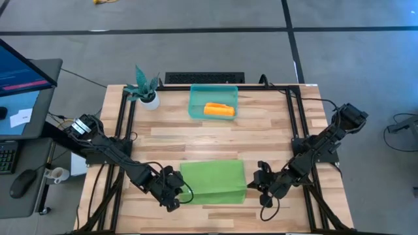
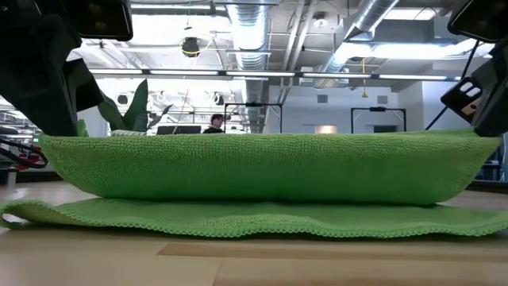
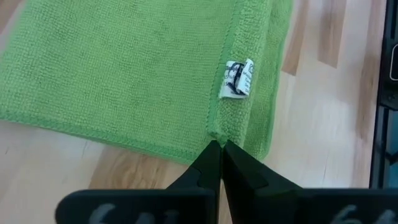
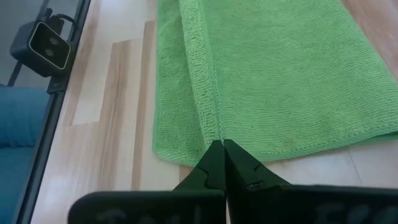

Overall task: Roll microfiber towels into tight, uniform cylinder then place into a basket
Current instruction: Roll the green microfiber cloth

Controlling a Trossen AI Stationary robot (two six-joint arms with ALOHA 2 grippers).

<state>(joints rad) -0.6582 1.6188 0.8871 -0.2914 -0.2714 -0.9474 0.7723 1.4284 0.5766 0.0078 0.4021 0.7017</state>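
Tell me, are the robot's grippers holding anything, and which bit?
Yes. Both hold the green towel. The left gripper pinches its hemmed edge near the white tag; the right gripper pinches the hem at the opposite end.

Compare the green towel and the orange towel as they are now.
The green towel lies spread and partly folded on the table's near side; the orange towel is a small roll. The green one is pinched at its corners by the left gripper and right gripper; the orange one sits untouched inside the teal bin.
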